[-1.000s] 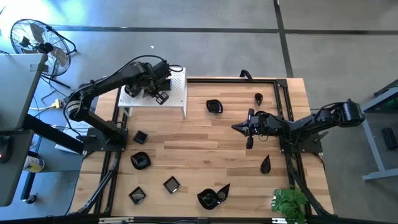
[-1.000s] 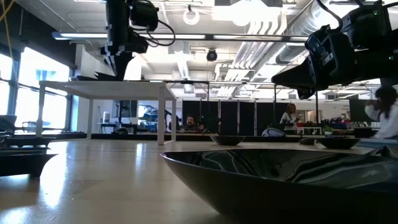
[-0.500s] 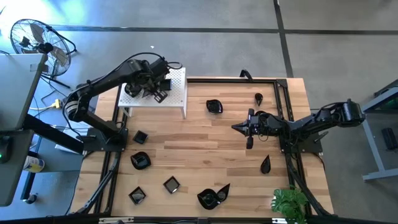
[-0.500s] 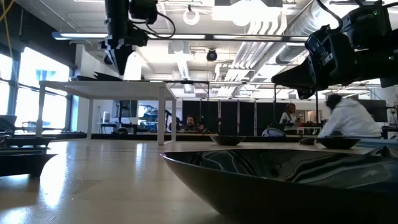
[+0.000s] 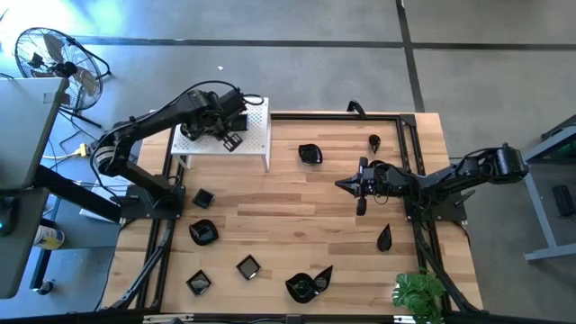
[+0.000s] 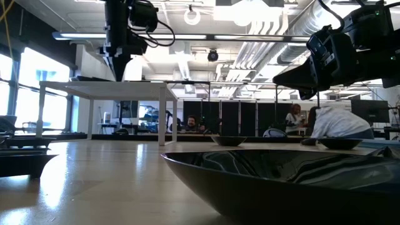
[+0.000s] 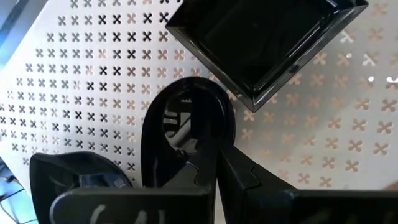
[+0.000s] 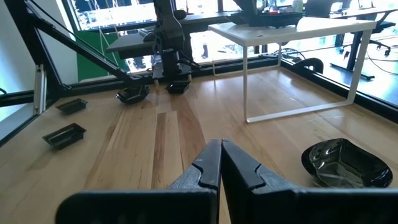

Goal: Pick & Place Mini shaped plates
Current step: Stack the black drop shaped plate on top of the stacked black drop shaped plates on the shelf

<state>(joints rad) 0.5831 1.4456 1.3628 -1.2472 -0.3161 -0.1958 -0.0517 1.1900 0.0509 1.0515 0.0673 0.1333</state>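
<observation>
Over the white perforated stand [image 5: 241, 135] at the table's far-left corner, the left gripper [image 5: 219, 132] hangs low, fingers pressed together in the left wrist view with their tips over a small teardrop-shaped plate [image 7: 186, 134] that lies flat on the stand top; whether any rim is pinched between them cannot be told, and I read the plate as already set down. Just beside it, apart by a narrow gap, sits a square plate [image 7: 264, 43], also flat on the stand. Judgement: the step in hand is the end of a placement, so the arm should lift straight up, clear of both dishes, before swinging away; a sideways pull could drag the glossy teardrop into its square neighbour or off the stand edge. On the wooden table [image 5: 297, 216] the remaining mini shaped plates are scattered: square ones near the left edge [image 5: 202, 197] and along the near side [image 5: 248, 266], a wavy round one [image 5: 202, 232], a large leaf-shaped one [image 5: 309, 283], and another wavy dish mid-table [image 5: 310, 154]. Farther right, the right gripper [image 5: 360, 187] waits above the boards with fingers closed on nothing, small teardrop plates at the far [image 5: 373, 141] and near [image 5: 384, 238] sides of it.
</observation>
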